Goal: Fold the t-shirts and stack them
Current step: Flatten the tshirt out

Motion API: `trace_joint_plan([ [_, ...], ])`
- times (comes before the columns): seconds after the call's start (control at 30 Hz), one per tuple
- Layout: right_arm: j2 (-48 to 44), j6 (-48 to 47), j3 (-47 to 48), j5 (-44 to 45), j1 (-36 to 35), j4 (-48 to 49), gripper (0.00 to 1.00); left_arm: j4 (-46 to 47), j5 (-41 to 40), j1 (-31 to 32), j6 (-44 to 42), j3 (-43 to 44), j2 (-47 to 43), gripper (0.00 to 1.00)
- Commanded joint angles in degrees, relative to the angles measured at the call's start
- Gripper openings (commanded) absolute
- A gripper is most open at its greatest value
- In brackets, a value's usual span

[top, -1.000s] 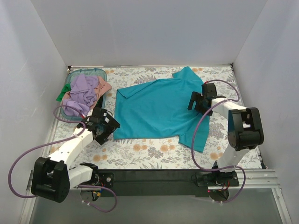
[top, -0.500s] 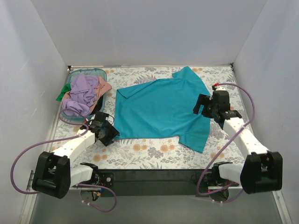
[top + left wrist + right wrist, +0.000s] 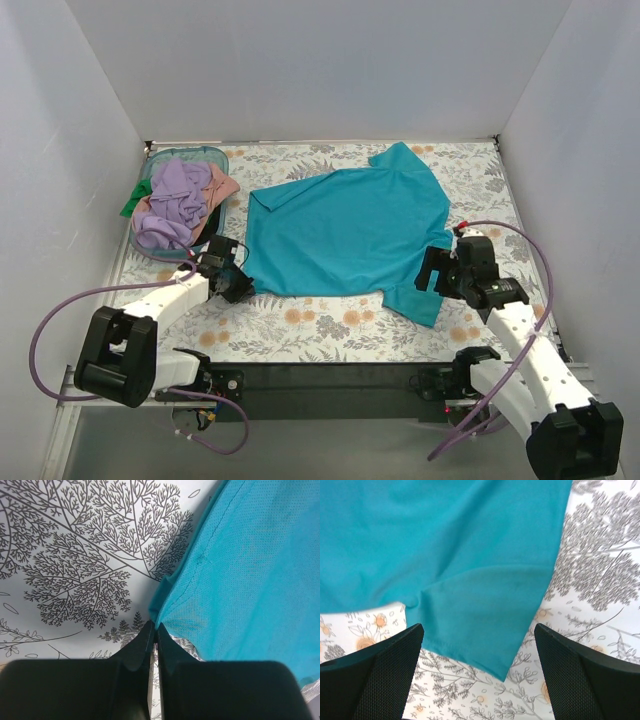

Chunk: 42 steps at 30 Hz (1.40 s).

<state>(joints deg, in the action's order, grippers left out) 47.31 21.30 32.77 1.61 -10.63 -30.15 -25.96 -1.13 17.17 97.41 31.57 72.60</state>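
Centre frame: teal-blue t-shirt [image 3: 345,235], plain. Tablecloth [image 3: 330,325]: white, grey leaf print, orange flowers. Upper left: lavender t-shirt [image 3: 170,205], salmon-pink t-shirt [image 3: 224,187], green t-shirt [image 3: 130,207], teal basket [image 3: 213,152]. Left arm [image 3: 160,300]: white, black joints.

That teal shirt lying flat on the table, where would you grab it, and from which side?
Probably by a corner, not the middle: the teal shirt lies flat, so only its edges give cloth to pinch. The near right sleeve sticks out with a free hem; come down from above on its outer corner, where the open right tool hovers.
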Motion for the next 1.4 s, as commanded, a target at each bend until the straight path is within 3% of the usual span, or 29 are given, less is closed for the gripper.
trace_joint_plan([
  [0.0,-1.69,2.60,-2.01,0.23,-5.86,-6.31,0.98,-1.47,-3.36,0.32,-0.46,-1.78,0.35,0.00],
  [0.23,1.37,19.11,-3.42,8.93,-27.24,-9.22,0.98,-1.64,-4.06,0.32,-2.04,-2.57,-4.83,0.00],
  [0.37,5.50,21.94,-4.03,13.33,-28.04,-10.37,0.98,-1.64,-3.97,0.32,-2.57,-2.66,-6.85,0.00],
  [0.57,3.06,24.40,-4.74,19.04,-28.04,-10.45,0.98,-3.75,-5.03,0.32,-2.14,-1.16,-5.71,0.00],
  [0.87,8.04,24.49,-6.93,20.72,-28.04,-10.19,0.95,-3.32,-2.48,0.32,-2.04,0.16,-6.32,0.00],
  [0.97,10.77,25.02,-7.55,20.63,-27.95,-9.14,0.82,-0.86,-0.29,0.32,-1.52,-1.68,-9.91,0.00],
  [1.1,11.93,24.15,-9.04,18.36,-28.04,-5.46,0.47,-0.06,-1.07,0.32,0.33,-3.62,-13.44,0.00],
  [1.27,9.83,22.48,-9.75,18.08,-28.04,-2.81,0.15,-0.41,1.03,0.23,1.12,-3.36,-15.38,0.00],
  [1.37,6.40,20.98,-7.64,19.04,-27.95,-3.07,0.04,-0.85,4.54,0.32,0.77,-1.61,-15.82,0.00],
])
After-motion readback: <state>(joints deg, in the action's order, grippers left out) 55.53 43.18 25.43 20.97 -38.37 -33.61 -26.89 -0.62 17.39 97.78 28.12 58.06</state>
